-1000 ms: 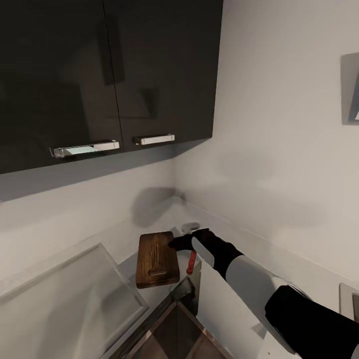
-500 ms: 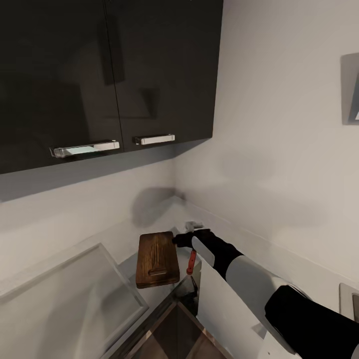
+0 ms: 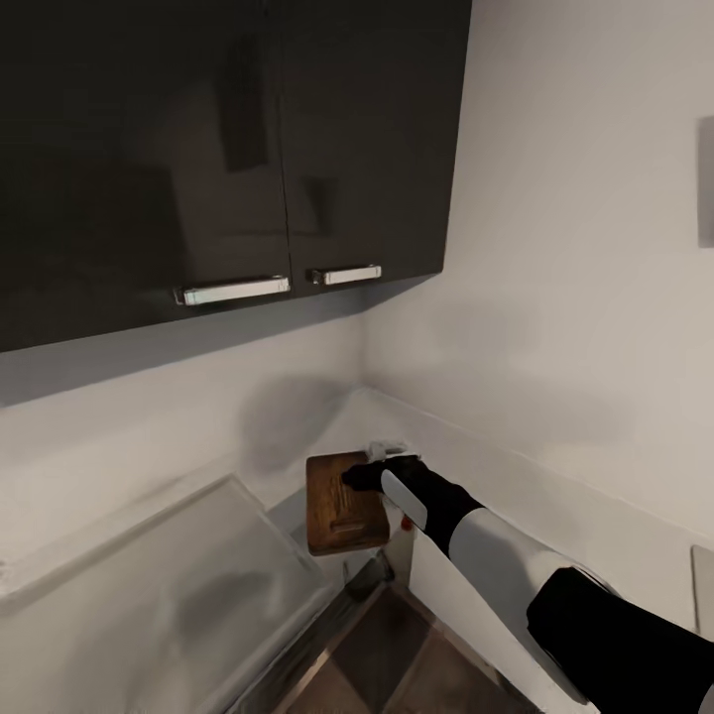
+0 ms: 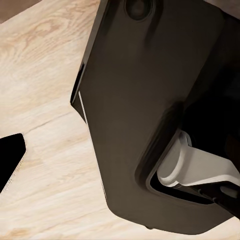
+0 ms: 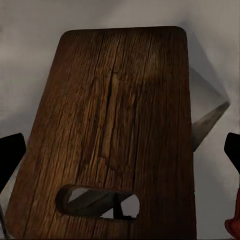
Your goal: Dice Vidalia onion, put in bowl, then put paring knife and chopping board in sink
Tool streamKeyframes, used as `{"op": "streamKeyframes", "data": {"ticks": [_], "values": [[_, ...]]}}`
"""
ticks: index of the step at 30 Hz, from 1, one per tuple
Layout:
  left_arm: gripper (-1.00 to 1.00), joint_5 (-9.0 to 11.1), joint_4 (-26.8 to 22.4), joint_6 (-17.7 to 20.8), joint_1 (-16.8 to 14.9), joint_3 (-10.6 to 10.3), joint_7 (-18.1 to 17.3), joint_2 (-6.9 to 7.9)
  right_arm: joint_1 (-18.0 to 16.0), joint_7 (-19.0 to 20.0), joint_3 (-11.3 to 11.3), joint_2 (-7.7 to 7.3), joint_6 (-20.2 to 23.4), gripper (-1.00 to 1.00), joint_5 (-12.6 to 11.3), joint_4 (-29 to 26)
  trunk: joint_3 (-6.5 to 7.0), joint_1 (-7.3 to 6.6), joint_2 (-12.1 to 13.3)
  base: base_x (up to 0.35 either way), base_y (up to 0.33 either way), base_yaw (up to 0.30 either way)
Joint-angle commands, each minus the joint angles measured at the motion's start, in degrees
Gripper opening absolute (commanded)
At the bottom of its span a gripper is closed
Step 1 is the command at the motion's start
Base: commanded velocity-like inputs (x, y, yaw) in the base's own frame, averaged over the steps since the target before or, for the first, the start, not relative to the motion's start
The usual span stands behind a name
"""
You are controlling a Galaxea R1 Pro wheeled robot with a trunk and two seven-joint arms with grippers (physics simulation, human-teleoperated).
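Here the right pincer (image 3: 359,478), spread wide and empty, hovers over the chopping board (image 5: 117,135).

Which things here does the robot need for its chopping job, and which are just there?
For the job:
chopping board
paring knife, only a bit of its red handle in the right wrist view
countertop
right end effector, above the board

Just there:
dark wall cupboards
their metal handles

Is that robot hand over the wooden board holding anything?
No. The right gripper is open above the chopping board, nothing between its fingers.
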Motion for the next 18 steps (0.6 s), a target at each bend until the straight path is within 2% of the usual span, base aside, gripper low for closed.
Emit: {"op": "streamKeyframes", "data": {"ticks": [1, 5, 18], "values": [[1.00, 0.60, 0.16, -0.26, -0.02, 0.06, -0.38, 0.02, -0.05, -0.53, 0.35, 0.00, 0.07, 1.00, -0.58, -0.04, -0.01, 0.02, -0.04, -0.095, 0.207, 0.000], [1.00, 0.60, 0.16, -0.26, -0.02, 0.06, -0.38, -0.01, -0.05, -0.52, 0.35, 0.00, 0.07, 1.00, -0.58, -0.06, -0.01, 0.02, -0.04, -0.048, 0.098, 0.000], [1.00, 0.60, 0.20, -0.26, -0.02, 0.06, -0.36, 0.05, -0.04, -0.19, 0.30, 0.00, -0.60, 1.00, -0.67, -0.82, -0.01, 0.02, -0.04, -0.003, 0.006, 0.000]]}}
